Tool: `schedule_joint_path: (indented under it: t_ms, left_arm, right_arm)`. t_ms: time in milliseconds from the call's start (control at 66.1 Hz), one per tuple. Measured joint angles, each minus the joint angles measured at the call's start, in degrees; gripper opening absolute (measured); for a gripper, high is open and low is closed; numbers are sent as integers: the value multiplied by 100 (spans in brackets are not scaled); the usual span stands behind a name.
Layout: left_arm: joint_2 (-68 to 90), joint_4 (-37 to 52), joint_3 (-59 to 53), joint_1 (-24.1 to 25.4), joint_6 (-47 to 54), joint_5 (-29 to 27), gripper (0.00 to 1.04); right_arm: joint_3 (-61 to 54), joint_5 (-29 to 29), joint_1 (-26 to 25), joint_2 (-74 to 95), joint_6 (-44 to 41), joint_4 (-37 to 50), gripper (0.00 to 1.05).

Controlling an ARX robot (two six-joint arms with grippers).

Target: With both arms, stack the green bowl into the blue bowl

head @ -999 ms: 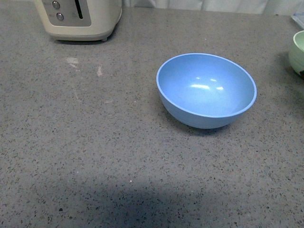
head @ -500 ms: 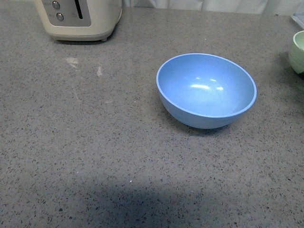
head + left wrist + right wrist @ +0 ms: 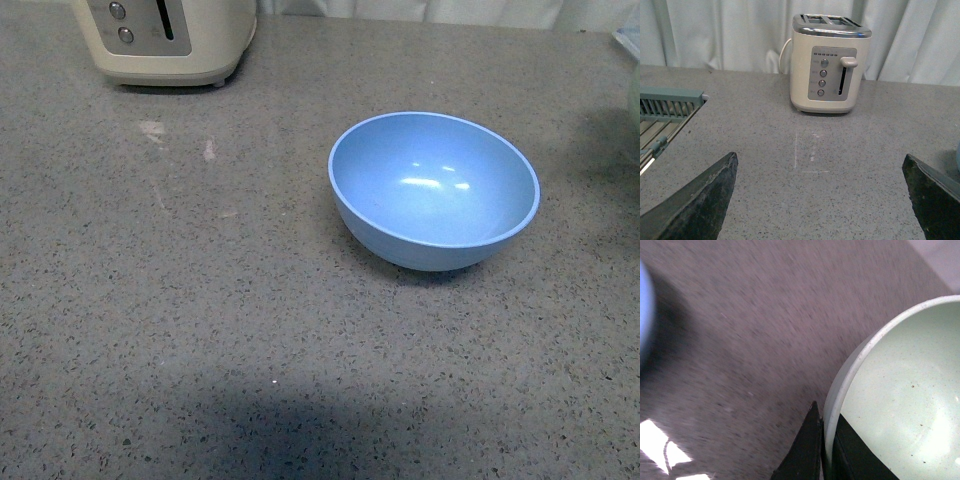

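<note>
The green bowl (image 3: 900, 390), pale mint, matte and finely speckled with a thin whitish rim, is clamped at its rim by the right gripper (image 3: 827, 457), one finger inside the wall and one outside. The blue bowl (image 3: 435, 190), sky-blue and empty, is seen upright on the grey counter (image 3: 200, 300), well apart from that gripper. The left gripper (image 3: 820, 200) is held wide open, with the toaster (image 3: 830, 65) ahead of it.
</note>
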Motion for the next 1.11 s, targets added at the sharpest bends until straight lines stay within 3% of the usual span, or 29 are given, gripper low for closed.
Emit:
schedule_joint_path:
  t_ms: [242,454,651,1105]
  left_arm:
    - [0,0,0,0,-2,0,98]
    - [0,0,0,0,0,0,98]
    - [0,0,0,0,0,0,98]
    - [0,0,0,0,0,-2,98]
  right_arm:
    - [9,-490,1478,-1047,-177,-975,2]
    - [0,-177,2494,-988,-555,-1392,2]
    - [-138,63,2732,-664,-675,-1270,2]
    - [-212,317,2629,-376,-861,-1447,2]
